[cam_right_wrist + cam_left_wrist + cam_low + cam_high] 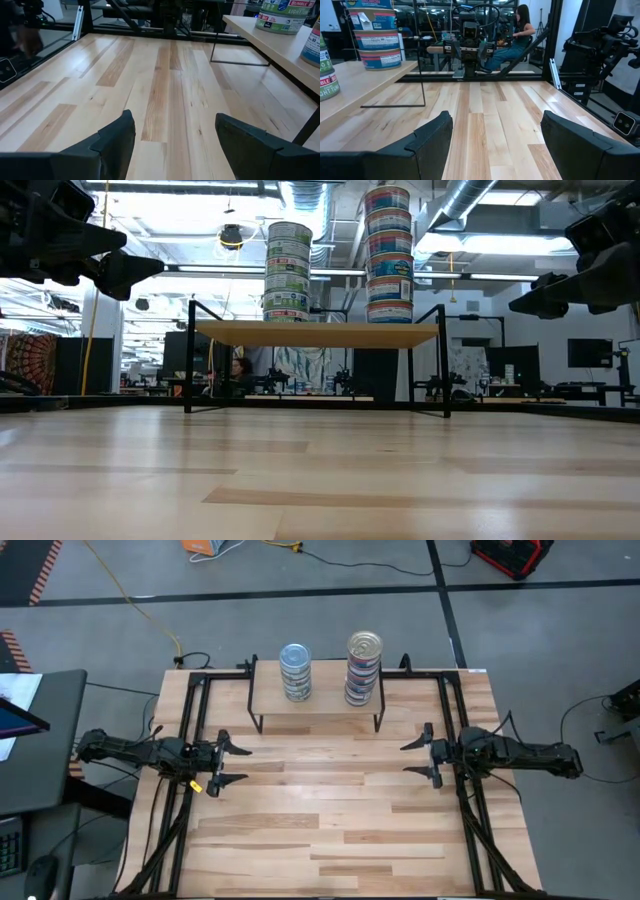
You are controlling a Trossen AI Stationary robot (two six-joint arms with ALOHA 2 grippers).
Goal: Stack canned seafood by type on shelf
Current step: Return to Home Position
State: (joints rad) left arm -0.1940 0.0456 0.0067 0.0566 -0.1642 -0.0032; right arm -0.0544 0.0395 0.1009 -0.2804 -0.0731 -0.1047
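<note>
Two columns of flat round tins [296,671] top the pale-wood shelf [325,710]; left gripper [240,764] and right gripper [408,760] hold jaws apart.

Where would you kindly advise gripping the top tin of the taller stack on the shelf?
Probably across its low round side wall, jaws descending from above: the top tin lies flat and uppermost, with nothing over it.

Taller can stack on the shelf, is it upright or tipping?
Upright: low view shows the taller stack rising straight from the shelf.
</note>
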